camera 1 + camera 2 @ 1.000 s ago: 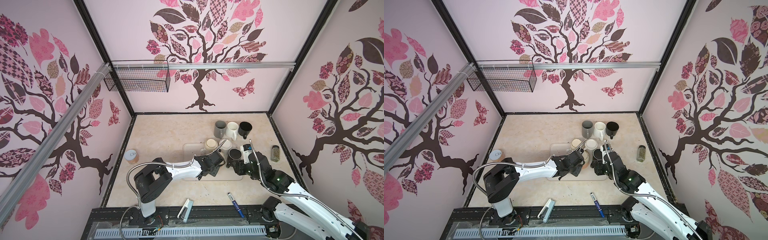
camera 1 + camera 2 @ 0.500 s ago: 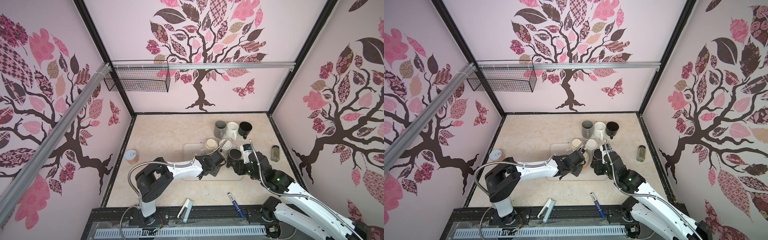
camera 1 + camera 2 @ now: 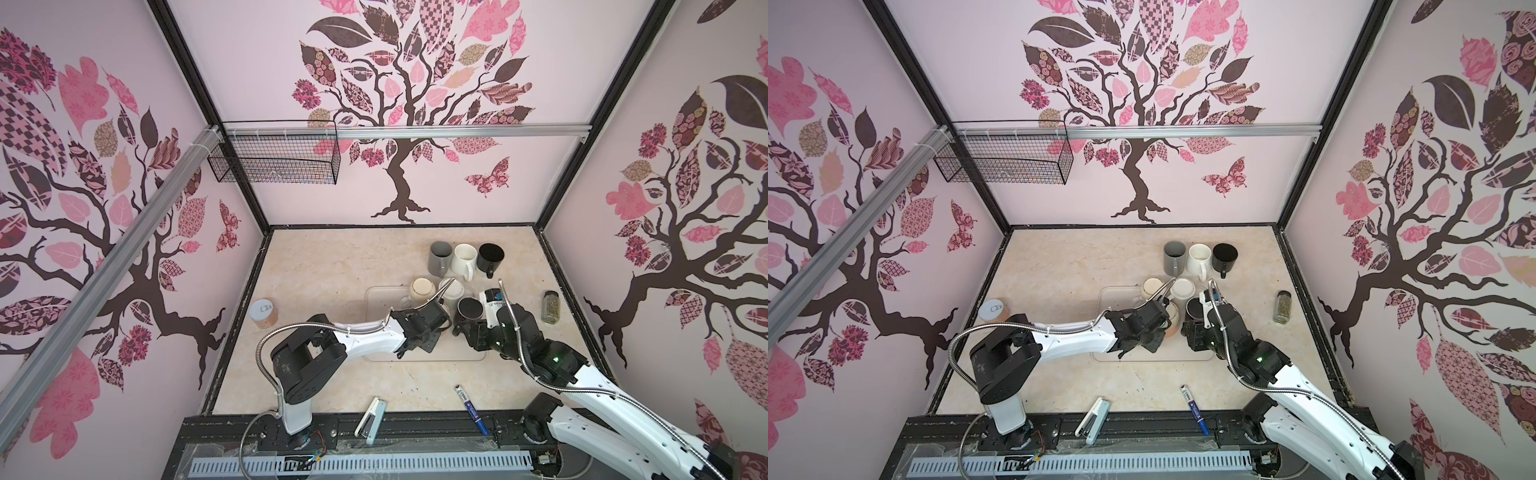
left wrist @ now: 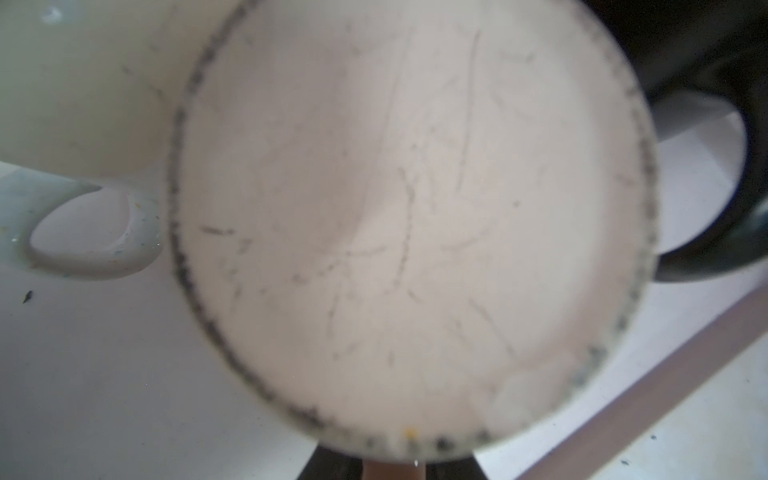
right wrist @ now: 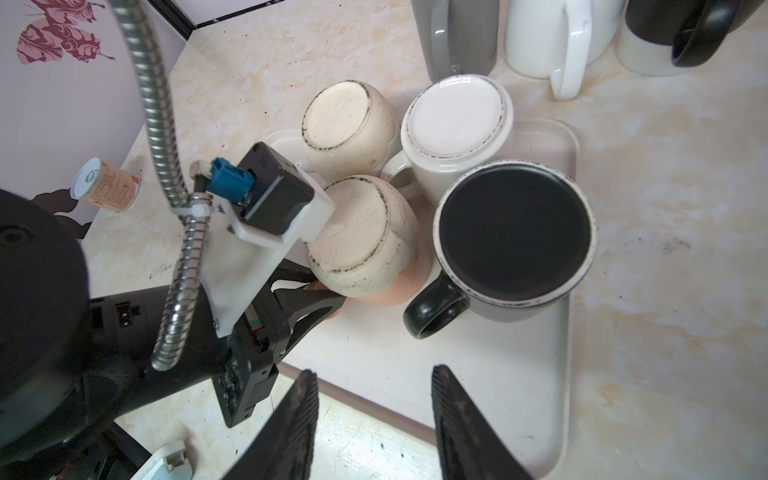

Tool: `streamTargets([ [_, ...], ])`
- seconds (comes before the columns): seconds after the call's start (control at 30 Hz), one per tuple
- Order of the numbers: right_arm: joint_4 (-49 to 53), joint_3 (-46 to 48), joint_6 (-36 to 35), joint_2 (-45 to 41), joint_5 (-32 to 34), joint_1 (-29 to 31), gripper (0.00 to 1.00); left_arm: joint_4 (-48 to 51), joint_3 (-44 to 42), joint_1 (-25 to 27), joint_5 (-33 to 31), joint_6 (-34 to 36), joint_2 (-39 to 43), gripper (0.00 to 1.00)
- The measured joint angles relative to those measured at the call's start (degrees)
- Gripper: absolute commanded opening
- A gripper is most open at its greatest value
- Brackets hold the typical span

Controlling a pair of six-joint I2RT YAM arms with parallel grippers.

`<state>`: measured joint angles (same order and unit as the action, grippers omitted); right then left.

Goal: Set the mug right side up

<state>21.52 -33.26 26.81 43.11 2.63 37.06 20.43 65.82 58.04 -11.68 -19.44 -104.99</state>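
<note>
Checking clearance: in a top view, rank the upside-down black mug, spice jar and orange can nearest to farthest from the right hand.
1. black mug, on the tray, just ahead of the right hand.
2. spice jar, farther right.
3. orange can, by the left wall.

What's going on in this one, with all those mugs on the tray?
The left gripper is closed on the peach handle of a cream mug. The mug sits bottom up on the tray, next to a second cream mug, a white mug and a black mug, all upturned. It has not been turned yet. The right gripper hangs open near the black mug, holding nothing. Three upright mugs stand behind the tray.
</note>
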Motion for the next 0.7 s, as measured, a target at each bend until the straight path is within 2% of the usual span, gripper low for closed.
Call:
streamTargets([
  [0.1,0.09,0.15,0.0,0.0,-0.22,0.0,0.48,0.28,0.22,0.0,0.02,0.02,-0.07,0.0],
  [0.4,0.07,0.15,0.0,0.0,-1.46,0.0,0.48,1.25,0.24,0.0,-0.02,0.33,0.46,0.0],
  [0.7,-1.57,0.17,0.9,-0.9,-6.8,0.0,0.48,7.56,0.15,0.0,-0.31,1.27,9.66,0.0],
])
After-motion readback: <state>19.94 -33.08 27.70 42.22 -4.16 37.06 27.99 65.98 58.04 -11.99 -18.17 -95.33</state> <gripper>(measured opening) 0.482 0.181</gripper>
